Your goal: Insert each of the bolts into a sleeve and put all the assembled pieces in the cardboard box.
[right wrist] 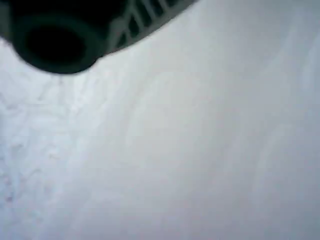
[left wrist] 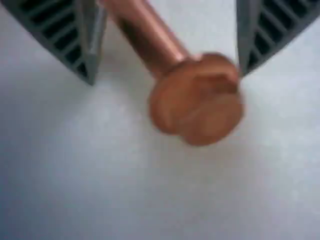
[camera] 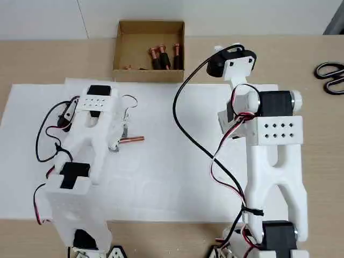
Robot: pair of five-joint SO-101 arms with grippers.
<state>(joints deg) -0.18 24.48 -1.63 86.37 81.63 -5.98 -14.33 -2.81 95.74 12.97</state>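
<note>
Bolt: a copper bolt [camera: 133, 140] lies on its side on the white sheet [camera: 177, 183], below the cardboard box and just beside the left arm.
Bolt axis: in the high view its long axis runs across the sheet, and its free end points toward the right arm's side. In the left wrist view the flanged head [left wrist: 195, 100] faces the camera and the shaft runs away between the fingers.
Left gripper [left wrist: 165, 75]: lowered to the sheet, with the fingers spread apart on either side of the bolt. One fingertip [left wrist: 245, 60] is right at the head; the other stands clear of the shaft.
Right gripper [right wrist: 100, 35]: over the sheet. A ribbed finger [right wrist: 145, 20] sits next to a black sleeve [right wrist: 55, 45] seen end-on, with its bore toward the camera. Whether the gripper is clamped on it I cannot tell.
Cardboard box [camera: 121, 51]: at the far edge of the surface, just past the sheet. Several assembled pieces [camera: 164, 56] lie in its right half, copper ends pointing away from the arms.
Around: a black cable [camera: 180, 115] loops over the sheet between the bolt and the right arm. Scissors [camera: 330, 75] lie on the bare surface [camera: 48, 59], well apart from the rest.
</note>
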